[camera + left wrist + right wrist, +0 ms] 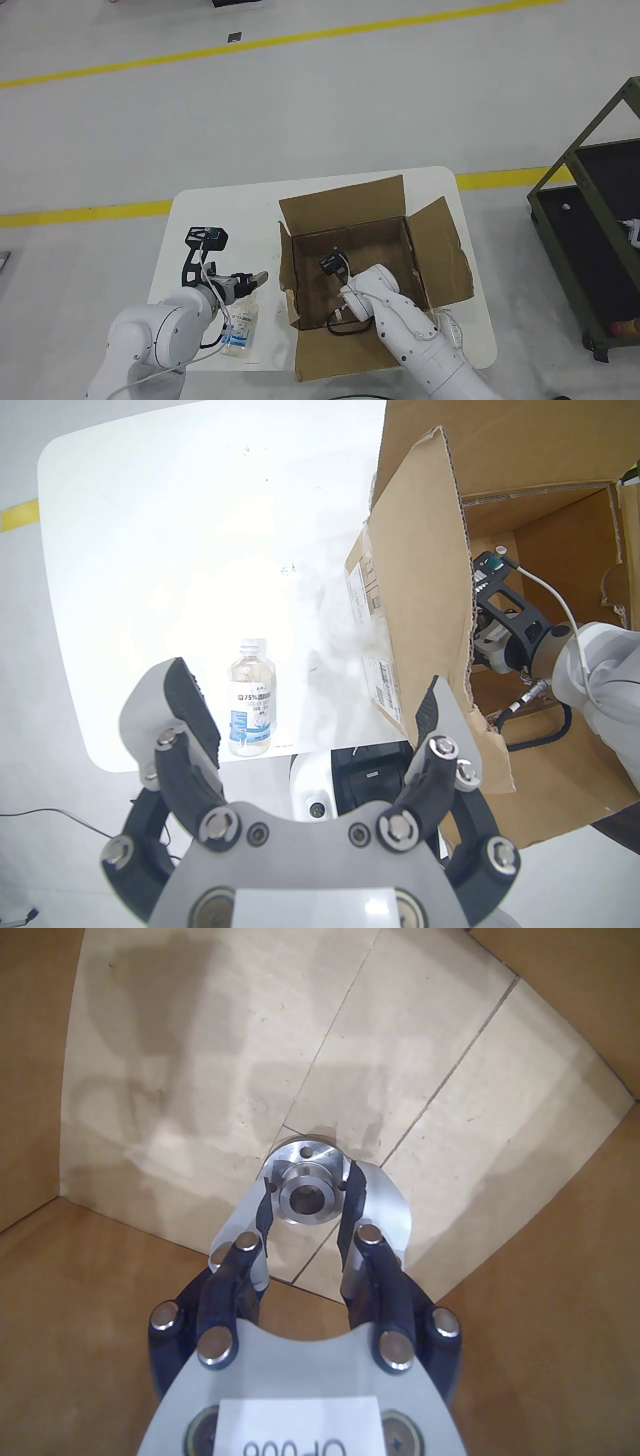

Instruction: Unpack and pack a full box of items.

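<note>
White table [230, 215]: labelled bottle [251, 700], box [345, 205], flange [305, 1183].

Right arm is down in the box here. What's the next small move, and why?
Probably close the right gripper: its jaws are still part open on both sides of the metal flange, which sits on the cardboard box floor. The bottle already lies out on the table.

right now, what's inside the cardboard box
The right gripper is inside the cardboard box, its jaws part open around a metal flange on the box floor. The floor under the gripper and arm is covered, so anything there is hidden.
</note>
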Tool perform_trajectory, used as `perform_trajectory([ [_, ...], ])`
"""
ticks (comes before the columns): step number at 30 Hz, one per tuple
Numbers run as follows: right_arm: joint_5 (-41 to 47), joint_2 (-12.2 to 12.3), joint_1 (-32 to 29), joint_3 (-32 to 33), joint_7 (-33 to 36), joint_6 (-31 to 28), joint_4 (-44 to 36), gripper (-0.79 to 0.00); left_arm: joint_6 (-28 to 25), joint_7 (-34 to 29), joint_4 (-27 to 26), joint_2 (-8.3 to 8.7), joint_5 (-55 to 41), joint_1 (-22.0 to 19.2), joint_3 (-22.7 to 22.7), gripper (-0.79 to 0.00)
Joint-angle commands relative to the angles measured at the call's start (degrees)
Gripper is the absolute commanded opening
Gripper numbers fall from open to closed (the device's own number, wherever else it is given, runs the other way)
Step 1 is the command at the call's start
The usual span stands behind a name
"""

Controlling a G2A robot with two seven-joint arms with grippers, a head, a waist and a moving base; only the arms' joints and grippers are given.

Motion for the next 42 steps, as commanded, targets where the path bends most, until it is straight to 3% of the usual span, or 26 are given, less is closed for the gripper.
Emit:
perform_trajectory([
  [1,0.01,-0.15,0.2,-0.15,-0.07,0.02,0.51,-0.443,0.0,0.0,0.0,0.0,0.0,0.0,0.0,0.0],
  [13,0.18,-0.9,0.92,-0.32,-0.45,0.25,2.82,-0.489,0.0,0.0,0.0,0.0,0.0,0.0,0.0,0.0],
  [16,0.1,-1.03,0.97,-0.27,-0.48,0.24,3.0,-0.529,0.0,0.0,0.0,0.0,0.0,0.0,0.0,0.0],
  [21,-0.11,-1.18,0.9,-0.11,-0.55,0.17,3.16,-0.662,0.0,0.0,0.0,0.0,0.0,0.0,0.0,0.0],
  [22,-0.15,-1.2,0.88,-0.07,-0.6,0.14,3.21,-0.699,0.0,0.0,0.0,0.0,0.0,0.0,0.0,0.0],
  [23,-0.09,-1.23,0.86,0.01,-0.56,0.2,3.25,-0.785,0.0,0.0,0.0,0.0,0.0,0.0,0.0,0.0],
  [29,-0.14,-1.23,0.62,0.91,-1.0,0.33,1.93,-0.785,0.0,0.0,0.0,0.0,0.0,0.0,0.0,0.0],
  [36,0.13,0.22,-2.35,6.71,-1.49,-0.31,-8.31,-0.785,0.0,0.0,0.0,0.0,0.0,0.0,0.0,0.0],
  [42,3.01,2.56,-11.01,17.08,-4.08,-3.55,-27.36,-0.785,0.0,0.0,0.0,0.0,0.0,0.0,0.0,0.0],
])
